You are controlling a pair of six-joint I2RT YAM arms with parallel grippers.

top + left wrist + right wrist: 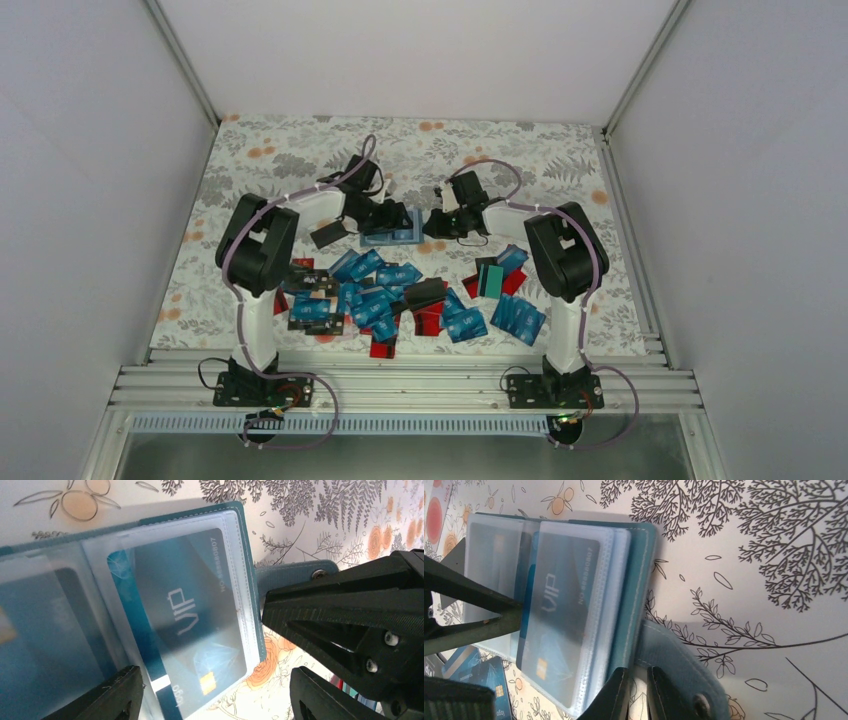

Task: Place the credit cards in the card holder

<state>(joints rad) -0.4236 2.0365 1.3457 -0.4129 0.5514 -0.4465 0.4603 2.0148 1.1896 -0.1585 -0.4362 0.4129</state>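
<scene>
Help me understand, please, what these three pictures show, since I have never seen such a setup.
These are two small robot arms bolted at a table's near edge. One picture looks down from above and behind them; the other two come from cameras on each wrist. On the flowered table lies a heap of credit cards, mostly blue, some red and black. Beyond it lies the open teal card holder, with a VIP card in a clear sleeve. The right fingers are slightly open beside the holder's edge, pinching nothing; the left fingers stand open over it, holding nothing.
</scene>
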